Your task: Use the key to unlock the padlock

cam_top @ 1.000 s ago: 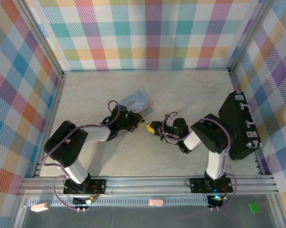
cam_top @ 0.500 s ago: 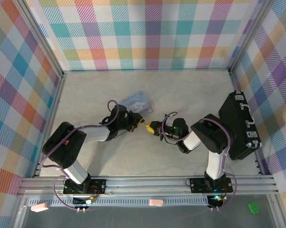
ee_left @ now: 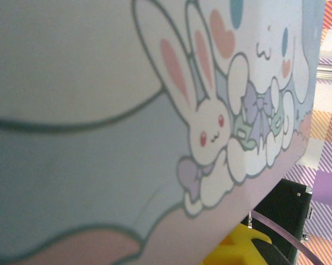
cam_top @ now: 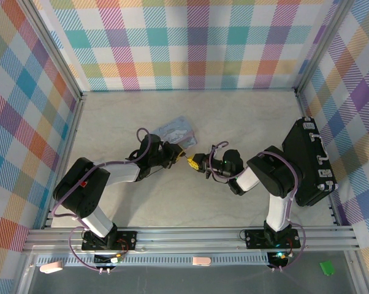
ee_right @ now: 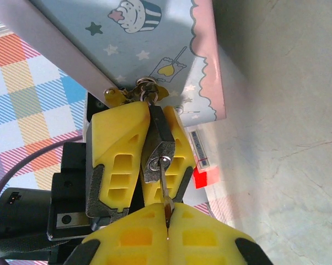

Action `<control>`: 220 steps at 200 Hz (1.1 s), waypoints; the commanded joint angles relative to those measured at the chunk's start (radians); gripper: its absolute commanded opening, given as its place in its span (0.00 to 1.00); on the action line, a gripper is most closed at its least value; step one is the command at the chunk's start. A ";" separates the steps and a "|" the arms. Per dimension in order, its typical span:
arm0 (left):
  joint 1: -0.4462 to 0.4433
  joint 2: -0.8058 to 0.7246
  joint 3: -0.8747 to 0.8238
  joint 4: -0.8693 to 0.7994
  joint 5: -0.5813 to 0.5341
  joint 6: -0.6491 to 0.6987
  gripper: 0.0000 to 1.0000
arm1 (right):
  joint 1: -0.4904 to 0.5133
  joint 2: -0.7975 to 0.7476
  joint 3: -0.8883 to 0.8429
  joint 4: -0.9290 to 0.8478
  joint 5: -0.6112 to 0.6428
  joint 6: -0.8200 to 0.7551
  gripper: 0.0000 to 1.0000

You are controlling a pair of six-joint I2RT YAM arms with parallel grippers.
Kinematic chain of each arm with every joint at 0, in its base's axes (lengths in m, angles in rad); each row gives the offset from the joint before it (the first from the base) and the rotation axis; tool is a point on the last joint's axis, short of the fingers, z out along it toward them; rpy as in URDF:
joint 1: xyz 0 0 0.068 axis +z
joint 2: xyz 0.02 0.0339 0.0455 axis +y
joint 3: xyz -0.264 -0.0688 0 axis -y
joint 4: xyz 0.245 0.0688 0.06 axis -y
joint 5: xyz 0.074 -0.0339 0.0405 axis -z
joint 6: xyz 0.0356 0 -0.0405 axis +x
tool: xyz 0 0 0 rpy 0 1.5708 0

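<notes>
- At the middle of the table, seen from above, the left claw and the right claw meet tip to tip just in front of the pale blue tin box. What they hold is too small to tell here.
- From the left wrist, the tin box's cartoon-printed face looms right against the lens, so this claw sits hard by the box.
- From the right wrist, the padlock hangs by its shackle from the box's hasp, its dark body clenched between the left claw's yellow fingers.
- The key stands in the keyhole, its outer end pinched in the tightly clenched right claw.
- By my reading, insertion is done and the turn is in hand.
- The next move probably calls for rolling the right wrist about the key's own line while the left claw holds the body steady, with no sideways load on the thin key.
</notes>
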 commanded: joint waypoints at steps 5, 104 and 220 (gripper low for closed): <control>-0.006 -0.036 -0.017 0.057 0.082 -0.004 0.00 | -0.006 0.006 0.034 0.046 0.003 0.018 0.00; -0.032 -0.012 -0.002 0.087 0.091 -0.015 0.00 | 0.008 0.013 0.060 0.046 0.013 0.027 0.00; -0.065 0.002 0.003 0.085 0.082 -0.014 0.00 | 0.032 0.030 0.084 0.046 0.043 0.040 0.00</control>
